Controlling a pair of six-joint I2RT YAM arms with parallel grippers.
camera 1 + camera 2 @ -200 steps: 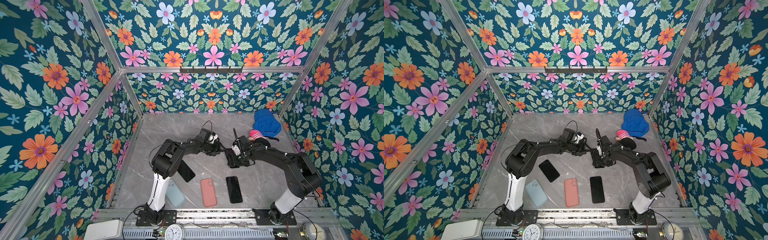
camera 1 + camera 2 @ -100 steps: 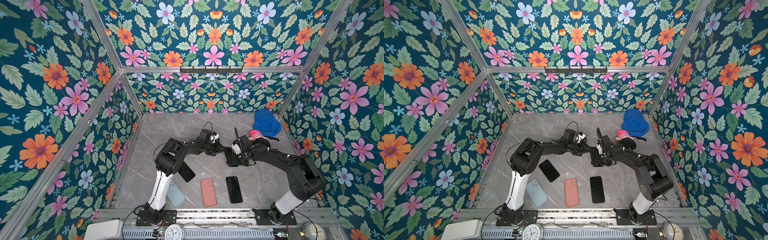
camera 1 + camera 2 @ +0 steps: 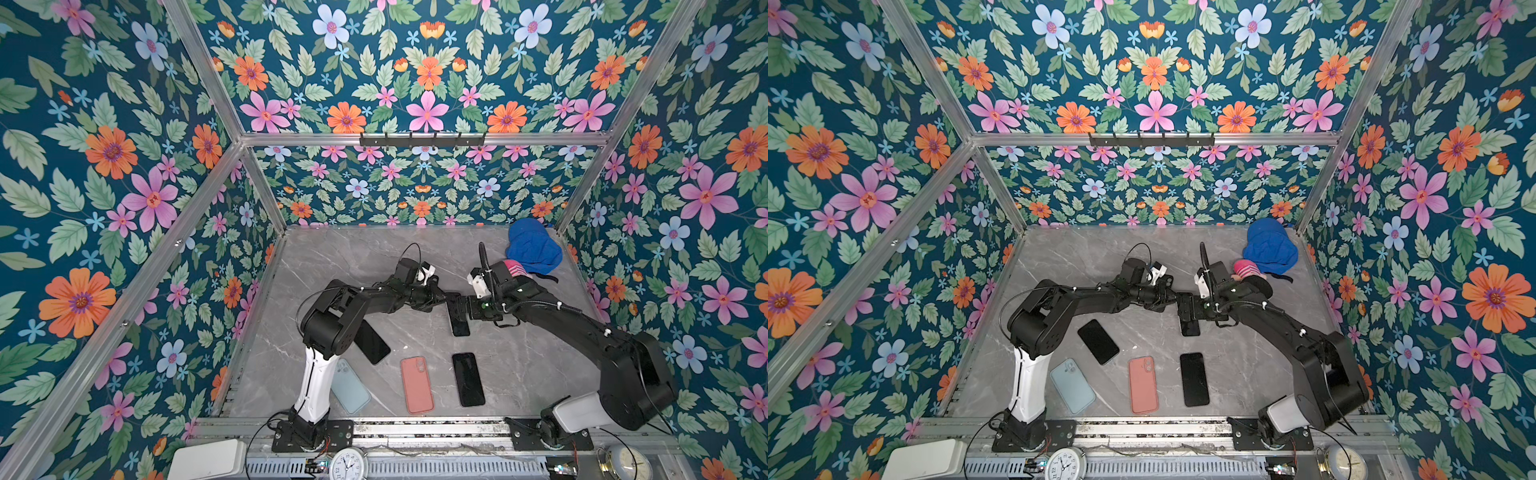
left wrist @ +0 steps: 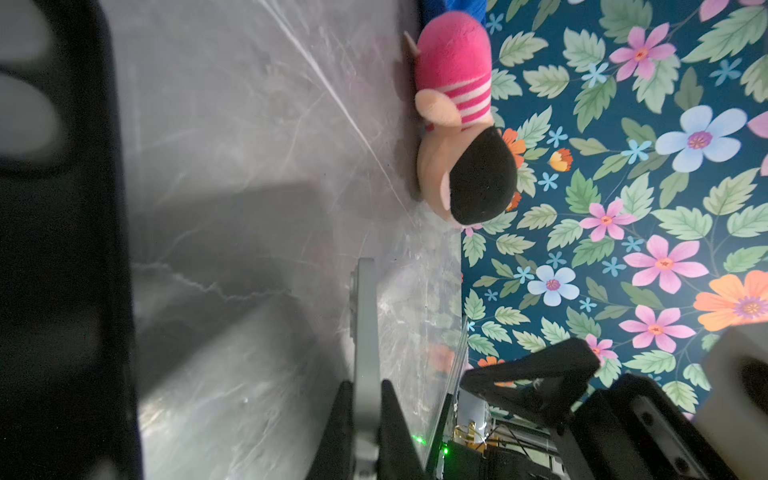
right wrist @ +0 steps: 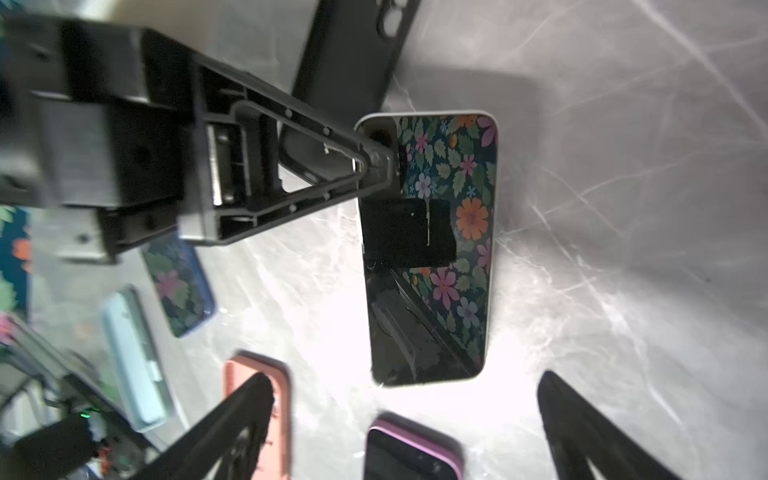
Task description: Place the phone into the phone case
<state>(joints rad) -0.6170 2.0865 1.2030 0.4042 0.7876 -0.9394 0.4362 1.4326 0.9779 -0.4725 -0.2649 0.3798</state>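
The left gripper (image 5: 376,162) has its jaws pinched narrow on one long edge of the white-rimmed phone (image 5: 428,249), screen up, just beside the black phone case (image 5: 353,54) on the tabletop (image 5: 623,208). The right gripper (image 5: 405,380) holds its jaws wide and empty at the phone's end away from that case.

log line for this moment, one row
left gripper: shut on phone's long edge | right gripper: open, facing phone | black case: on table, phone not in it

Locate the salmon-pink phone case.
In both top views the salmon-pink case lies flat near the table's front edge, between the light blue case and a black phone.
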